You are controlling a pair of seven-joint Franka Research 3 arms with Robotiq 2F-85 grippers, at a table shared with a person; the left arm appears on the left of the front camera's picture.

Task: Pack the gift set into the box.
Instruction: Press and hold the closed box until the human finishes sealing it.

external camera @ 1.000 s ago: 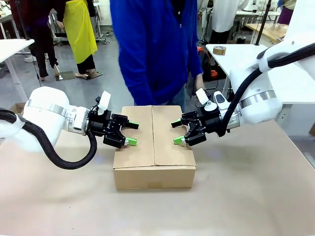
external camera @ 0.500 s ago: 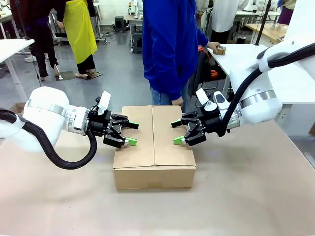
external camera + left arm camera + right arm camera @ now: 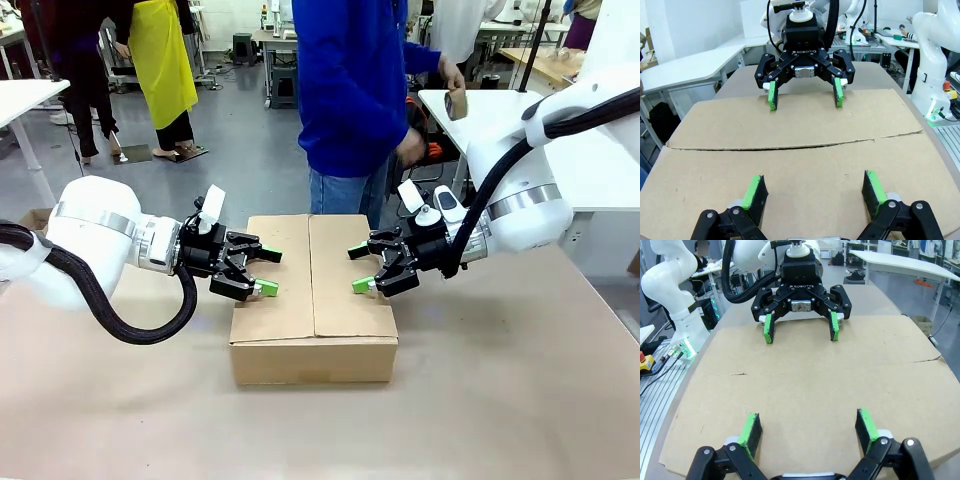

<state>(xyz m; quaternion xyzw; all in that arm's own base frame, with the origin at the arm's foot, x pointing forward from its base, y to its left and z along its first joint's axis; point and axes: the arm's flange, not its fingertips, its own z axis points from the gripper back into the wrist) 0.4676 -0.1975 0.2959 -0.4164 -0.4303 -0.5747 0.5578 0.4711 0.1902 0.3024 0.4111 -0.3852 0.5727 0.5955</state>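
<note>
Your box [image 3: 313, 298] sits mid-table with its top flaps folded shut, the seam running front to back; your left gripper [image 3: 266, 271] hangs over its left edge with fingers spread wide and empty, and your right gripper [image 3: 359, 268] mirrors it over the right edge, equally wide. Behind the box a person [image 3: 355, 95] in blue stands turned aside, one hand [image 3: 455, 100] lifting a roll of tape [image 3: 462, 106].

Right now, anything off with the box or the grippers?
Mostly fine. The box sits square with its flaps closed. Left gripper and right gripper are open over its top, holding nothing. One flap edge has a small tear at the centre seam.
</note>
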